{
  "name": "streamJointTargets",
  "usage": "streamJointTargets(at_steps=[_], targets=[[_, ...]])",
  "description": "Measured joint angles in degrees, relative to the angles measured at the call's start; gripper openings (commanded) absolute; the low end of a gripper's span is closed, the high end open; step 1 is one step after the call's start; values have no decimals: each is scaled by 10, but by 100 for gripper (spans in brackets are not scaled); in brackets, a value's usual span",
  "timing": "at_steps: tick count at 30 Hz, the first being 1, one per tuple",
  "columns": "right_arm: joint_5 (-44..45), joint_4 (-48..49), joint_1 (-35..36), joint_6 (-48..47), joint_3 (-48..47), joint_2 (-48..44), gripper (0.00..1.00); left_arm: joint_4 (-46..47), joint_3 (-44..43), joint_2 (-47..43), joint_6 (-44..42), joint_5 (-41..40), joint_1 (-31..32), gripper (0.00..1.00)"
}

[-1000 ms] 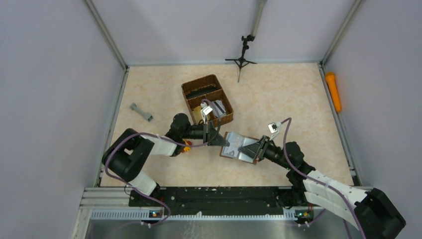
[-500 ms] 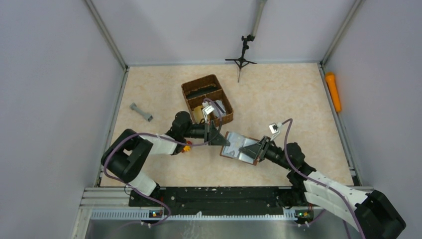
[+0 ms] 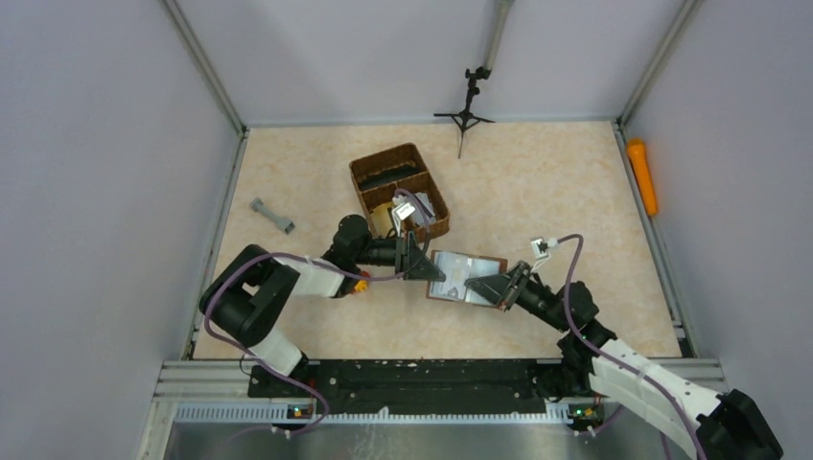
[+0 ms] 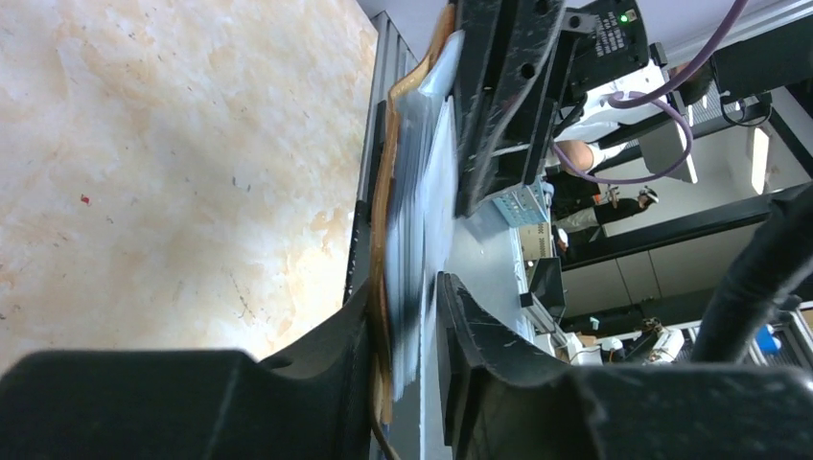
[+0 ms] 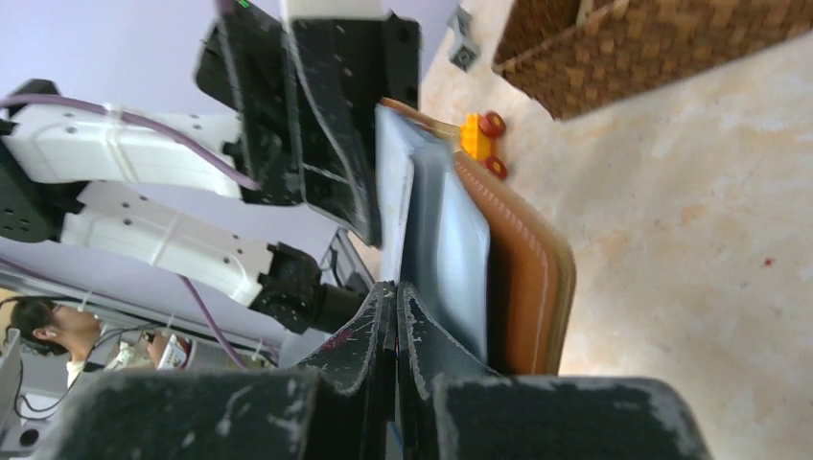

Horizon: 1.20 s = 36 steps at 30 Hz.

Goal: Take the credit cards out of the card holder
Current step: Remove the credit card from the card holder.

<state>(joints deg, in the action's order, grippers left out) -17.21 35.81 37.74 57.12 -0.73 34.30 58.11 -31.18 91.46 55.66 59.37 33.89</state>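
Nearest the bases, the right gripper (image 3: 492,288) is pinched on a clear plastic sleeve of the opened card holder (image 3: 467,278). Beyond it, the left gripper (image 3: 430,272) is part open around the holder's other edge (leather and lining together). No card is being drawn out yet; closing the left gripper on the holder again is called for.

Card holder (image 3: 458,267) held open in the air above mid-desk before you, your left claw (image 3: 431,272) on its left edge, your right claw (image 3: 474,286) on its inside from the right, basket (image 3: 385,154) just behind it, small bar (image 3: 272,216) near the left edge, cylinder (image 3: 641,175) along the right edge, tripod (image 3: 466,113) at the far edge.
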Motion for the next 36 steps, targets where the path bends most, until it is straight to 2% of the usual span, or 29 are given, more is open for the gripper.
streamJointTargets(at_steps=[5, 11, 22, 28, 36], targets=[[14, -6, 0, -3, 0, -32, 0, 31, 0, 22, 30, 9, 0, 10], [26, -18, 0, -5, 0, -32, 0, 77, 3, 33, 60, 16, -5, 0], [47, -43, 0, -5, 0, -61, 0, 227, 16, 93, 167, 28, -24, 0], [54, -46, 0, -4, 0, -48, 0, 225, 17, 93, 163, 28, -24, 0], [94, -128, -1, -6, -1, -116, 0, 156, 18, 74, 118, 21, -29, 0]])
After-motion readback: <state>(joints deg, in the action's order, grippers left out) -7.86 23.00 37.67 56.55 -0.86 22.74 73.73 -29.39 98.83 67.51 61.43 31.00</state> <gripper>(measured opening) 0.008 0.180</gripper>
